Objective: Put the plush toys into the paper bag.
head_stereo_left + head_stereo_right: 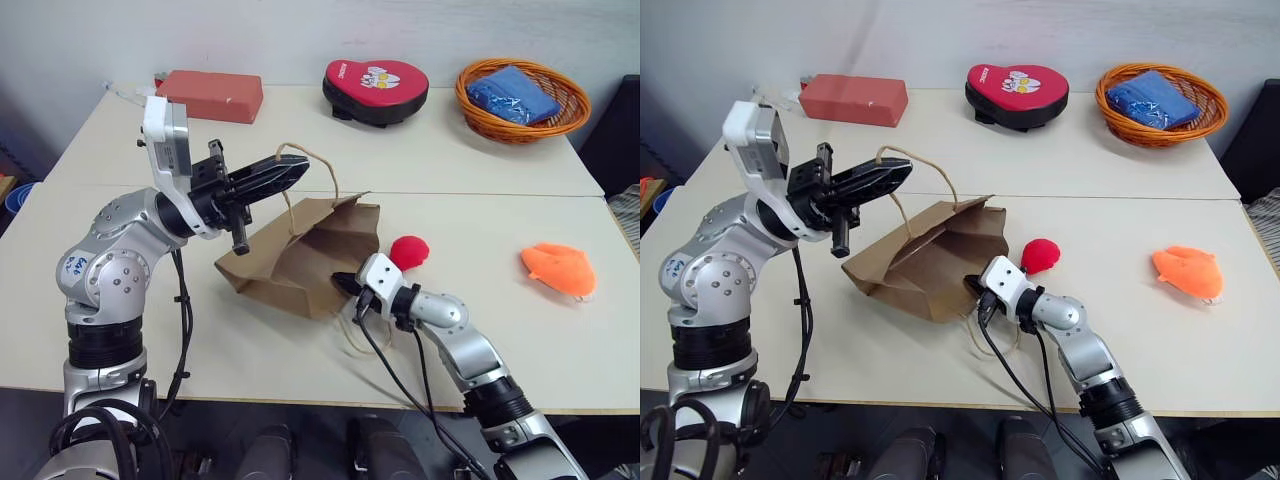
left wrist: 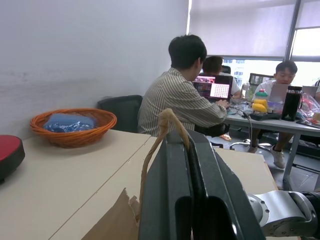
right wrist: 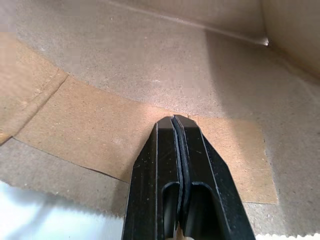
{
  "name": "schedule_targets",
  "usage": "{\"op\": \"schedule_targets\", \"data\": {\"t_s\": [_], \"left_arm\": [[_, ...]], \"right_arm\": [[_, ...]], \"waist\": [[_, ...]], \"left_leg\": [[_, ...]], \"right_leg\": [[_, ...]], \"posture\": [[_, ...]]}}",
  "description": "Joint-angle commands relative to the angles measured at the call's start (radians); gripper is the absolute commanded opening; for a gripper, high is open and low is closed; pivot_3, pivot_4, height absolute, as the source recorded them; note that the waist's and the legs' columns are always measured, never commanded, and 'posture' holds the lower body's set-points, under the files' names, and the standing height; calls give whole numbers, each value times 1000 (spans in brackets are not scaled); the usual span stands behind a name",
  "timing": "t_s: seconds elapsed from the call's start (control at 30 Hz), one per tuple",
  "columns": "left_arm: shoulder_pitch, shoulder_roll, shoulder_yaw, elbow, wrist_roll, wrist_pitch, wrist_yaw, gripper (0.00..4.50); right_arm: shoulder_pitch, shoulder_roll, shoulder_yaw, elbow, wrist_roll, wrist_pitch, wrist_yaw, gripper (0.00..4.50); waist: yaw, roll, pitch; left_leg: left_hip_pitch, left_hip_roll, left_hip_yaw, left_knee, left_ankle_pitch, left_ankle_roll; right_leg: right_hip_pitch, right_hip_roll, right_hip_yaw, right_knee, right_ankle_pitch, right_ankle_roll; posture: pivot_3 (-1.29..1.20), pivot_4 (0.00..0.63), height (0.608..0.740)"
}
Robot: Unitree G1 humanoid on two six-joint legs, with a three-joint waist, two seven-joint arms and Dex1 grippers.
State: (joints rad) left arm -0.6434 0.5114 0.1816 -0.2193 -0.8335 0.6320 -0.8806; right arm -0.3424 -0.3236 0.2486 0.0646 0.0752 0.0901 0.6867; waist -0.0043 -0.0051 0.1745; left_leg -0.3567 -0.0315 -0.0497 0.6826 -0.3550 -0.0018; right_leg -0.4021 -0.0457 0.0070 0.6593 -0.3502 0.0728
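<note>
Left eye view: we see left tool [image 1: 290, 172] pinching a bag [image 1: 300, 255] handle, raised; right tool [image 3: 176, 122] pressed together on the bag's lower lip. Red toy [image 1: 408, 252] beside bag, orange toy [image 1: 558, 268] well apart on table [image 1: 480, 170]. Pad [image 1: 376, 88] lettering unreadable.

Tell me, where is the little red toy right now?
The red toy lies on the table, beside the paper bag, just beyond the right pincer.
</note>
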Motion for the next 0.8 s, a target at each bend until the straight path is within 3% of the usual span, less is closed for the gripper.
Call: {"op": "schedule_targets", "data": {"t_s": [0.03, 0.1, 0.27, 0.4, 0.47, 0.63, 0.8], "left_arm": [[13, -8, -19, -37, 6, -24, -6, 0], [20, -18, -34, -34, 14, -33, -8, 0], [33, -44, -60, -24, 15, -41, -19, 0], [40, -53, -76, -13, 11, -38, -34, 0], [33, -56, -79, -7, 8, -38, -42, 0], [23, -60, -87, 2, 6, -31, -61, 0], [13, -69, -99, 20, 10, -31, -73, 0]], "right_arm": [[30, -12, -65, -91, 99, -14, 53, 185], [47, -31, -112, -146, 169, 14, 81, 647], [96, -133, -216, -300, 313, 129, 154, 2386], [238, -230, -365, -402, 437, 165, 210, 3796], [361, -265, -464, -413, 438, 78, 253, 4487], [623, -199, -760, -231, 409, -186, 221, 4487], [687, -147, -912, -78, 396, -296, 102, 4487]], "waist": [[-1, 0, 0], [0, 0, 0], [2, 0, 0], [6, 0, 0], [13, 0, 0], [21, 0, 0], [12, 0, 0]], "left_leg": [[0, 0, 0, 0, 0, 0], [0, 0, 0, 0, 0, 0], [-1, 0, 0, 0, 0, 0], [-1, 0, -1, -1, 0, 0], [-2, 0, -1, -1, 0, 0], [0, 0, 0, -1, -1, 1], [4, 0, 1, -2, -1, 1]], "right_leg": [[0, 0, 0, 0, 0, 0], [0, 0, 0, 0, 0, 0], [0, 0, 0, 0, 0, 0], [0, 0, 0, -2, 0, 0], [0, 0, 0, -2, 0, 0], [3, 0, 0, -3, 0, 0], [7, 0, 1, -2, 0, 0]], "posture": [[0, 150, 740], [0, 150, 740], [0, 150, 740], [0, 150, 740], [0, 150, 740], [0, 150, 740], [0, 150, 740]]}}
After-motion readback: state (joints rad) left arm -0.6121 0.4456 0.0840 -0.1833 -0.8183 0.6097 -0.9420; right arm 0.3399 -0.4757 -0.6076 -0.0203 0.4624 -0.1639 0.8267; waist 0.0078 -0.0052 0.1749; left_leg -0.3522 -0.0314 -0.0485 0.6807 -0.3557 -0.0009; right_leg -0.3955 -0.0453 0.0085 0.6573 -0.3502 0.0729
